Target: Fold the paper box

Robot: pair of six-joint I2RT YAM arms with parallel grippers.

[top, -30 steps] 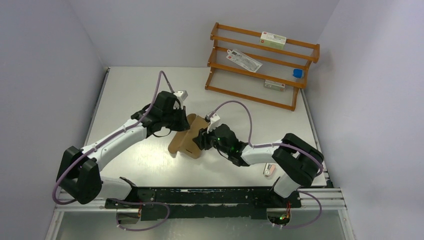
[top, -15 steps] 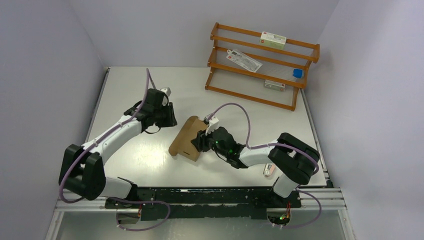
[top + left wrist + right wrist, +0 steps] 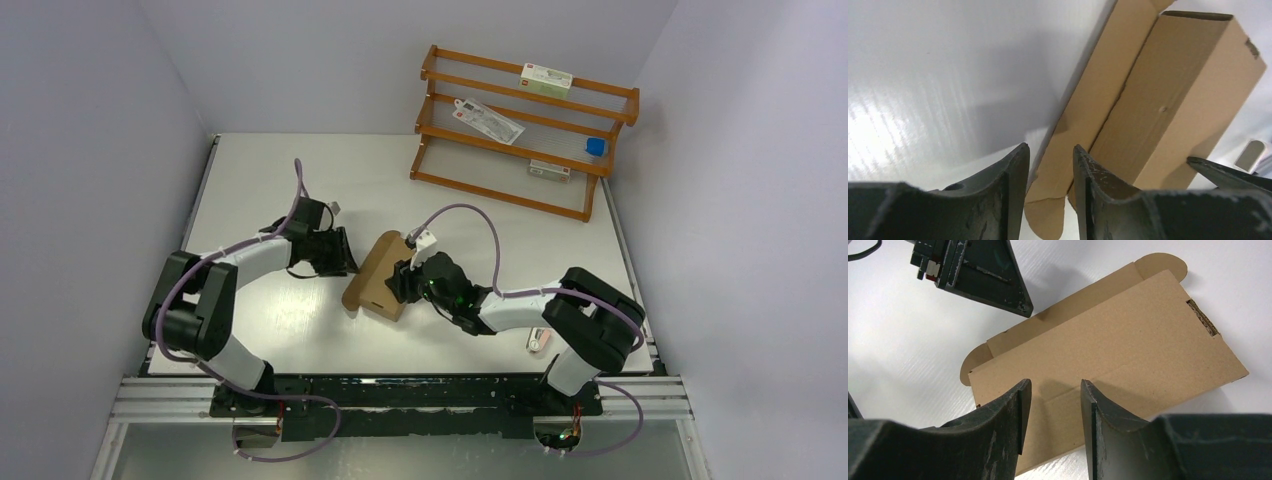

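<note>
The paper box (image 3: 377,276) is plain brown cardboard, a partly folded flat carton lying on the white table. In the left wrist view the paper box (image 3: 1173,95) has a long side flap (image 3: 1088,115) lying out toward me. My left gripper (image 3: 345,262) sits low at the box's left edge, open and empty (image 3: 1050,150). My right gripper (image 3: 399,283) is at the box's right side, open, its fingers just above the box's top panel (image 3: 1108,340), with nothing between them (image 3: 1053,385). The left gripper's finger (image 3: 983,275) shows beyond the box in the right wrist view.
A wooden rack (image 3: 520,185) stands at the back right, holding a white-green carton (image 3: 546,79), a packet (image 3: 488,120) and a blue item (image 3: 595,146). A small white object (image 3: 538,340) lies by the right arm's base. Walls close in on three sides.
My left gripper drew back from the box toward the left, then dropped low beside its left edge. The box has settled flatter. My right gripper has hardly moved.
</note>
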